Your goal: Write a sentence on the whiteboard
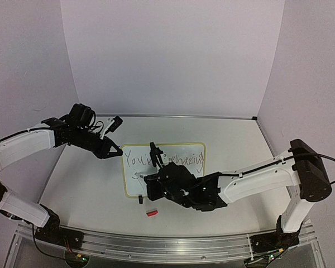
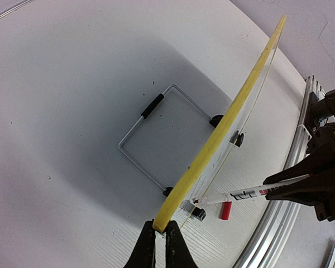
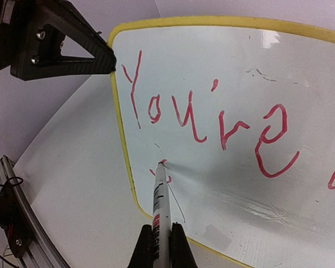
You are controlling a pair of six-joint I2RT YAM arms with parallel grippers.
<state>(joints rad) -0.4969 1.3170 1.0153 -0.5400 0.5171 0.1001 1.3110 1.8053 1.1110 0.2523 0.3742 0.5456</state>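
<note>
Marker (image 3: 160, 202) tip-first on propped whiteboard (image 3: 310, 70)

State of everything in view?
whiteboard: propped tilted on stand, corner clamped
sentence: unfinished, second line barely started
marker: uncapped, tip on whiteboard
cap: off, lying on table
left gripper: shut on whiteboard
right gripper: shut on marker

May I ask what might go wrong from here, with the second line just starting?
The left gripper pinches the whiteboard only by its yellow rim at one corner, so pressure from the marker may twist it on its wire stand. The right gripper holds the marker well behind its tip; it could pivot and skew the strokes.
</note>
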